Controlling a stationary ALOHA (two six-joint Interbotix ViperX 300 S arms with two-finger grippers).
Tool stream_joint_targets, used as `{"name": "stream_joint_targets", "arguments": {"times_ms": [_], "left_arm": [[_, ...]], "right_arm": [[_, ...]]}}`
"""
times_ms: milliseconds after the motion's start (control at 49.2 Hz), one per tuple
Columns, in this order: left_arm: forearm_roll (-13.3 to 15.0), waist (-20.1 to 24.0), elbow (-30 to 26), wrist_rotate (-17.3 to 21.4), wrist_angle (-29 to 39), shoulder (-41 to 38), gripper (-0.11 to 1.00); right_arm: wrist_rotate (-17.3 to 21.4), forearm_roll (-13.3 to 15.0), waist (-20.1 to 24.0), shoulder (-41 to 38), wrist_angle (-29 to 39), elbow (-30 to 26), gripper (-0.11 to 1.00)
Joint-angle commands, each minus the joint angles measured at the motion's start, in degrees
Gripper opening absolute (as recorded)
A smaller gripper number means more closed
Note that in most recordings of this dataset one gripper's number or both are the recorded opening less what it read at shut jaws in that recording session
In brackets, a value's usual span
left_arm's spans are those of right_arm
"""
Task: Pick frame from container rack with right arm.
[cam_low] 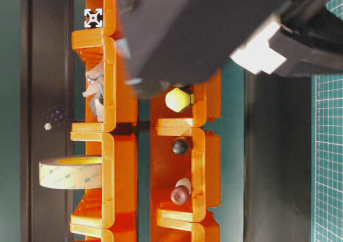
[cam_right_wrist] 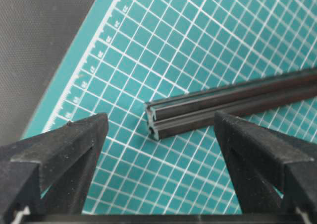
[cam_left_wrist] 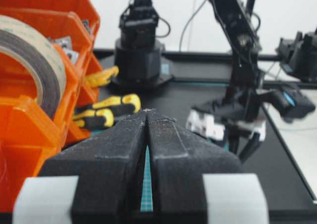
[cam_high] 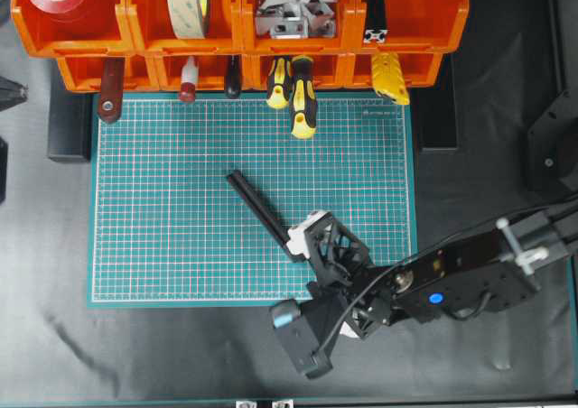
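Two black fingers (cam_right_wrist: 59,154) of the right claw (cam_right_wrist: 158,159) fill the bottom of the right wrist view, spread wide apart with nothing between them touching either one. Just beyond the gap lies the frame (cam_right_wrist: 233,105), a slim black bar with long grooves down its sides and a square slotted end face turned toward the camera. It rests flat on the green mat (cam_right_wrist: 198,30), whose white grid and ruler edge run diagonally past grey table. From overhead the frame (cam_high: 259,208) lies slanted near the mat's middle, its lower end reaching under the right claw (cam_high: 312,245), whose wrist is rolled so one finger sits over the mat and the other hangs off its near edge. The right arm (cam_high: 470,273) stretches in low from the right edge, a blue dot on its wrist. Farther back, the rack (cam_high: 411,20) of orange bins spans the mat's far edge; a second bar (cam_high: 375,15) stands in its right upper bin, and screwdrivers (cam_high: 302,97) poke from the lower row. In the left wrist view, the left claw (cam_left_wrist: 147,154) has its fingers pressed together, holding nothing, near the rack's tape roll (cam_left_wrist: 34,55).
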State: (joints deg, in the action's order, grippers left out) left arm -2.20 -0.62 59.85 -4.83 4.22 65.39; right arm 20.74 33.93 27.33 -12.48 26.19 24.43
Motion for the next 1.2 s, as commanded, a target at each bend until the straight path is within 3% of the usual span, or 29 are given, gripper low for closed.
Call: {"name": "stream_joint_targets", "arguments": {"times_ms": [0,183,447,732,1179], "left_arm": [[-0.2,0.0,-1.4,-0.2,0.4,0.0,0.0],[-0.2,-0.1,-1.6,-0.2,0.5,0.4,0.0],[-0.2,-0.1,-1.6,-0.2,0.4,0.4,0.0],[-0.2,-0.1,-1.6,-0.2,-1.7,0.4,0.0],[-0.2,-0.1,-1.6,-0.1,-1.5,0.4,0.0]], "right_arm": [[4.2,-1.1,-1.8,5.7,-0.8,0.1,0.83],[13.4,-1.1,-4.6,15.8,-4.3,4.0,0.83],[19.9,-1.1,-7.5,31.8,-11.4,12.9,0.83],[21.7,-1.1,-10.5,45.4,-19.0,21.0,0.83],[21.8,-1.2,-12.9,62.8,-14.8,28.0,0.83]]}}
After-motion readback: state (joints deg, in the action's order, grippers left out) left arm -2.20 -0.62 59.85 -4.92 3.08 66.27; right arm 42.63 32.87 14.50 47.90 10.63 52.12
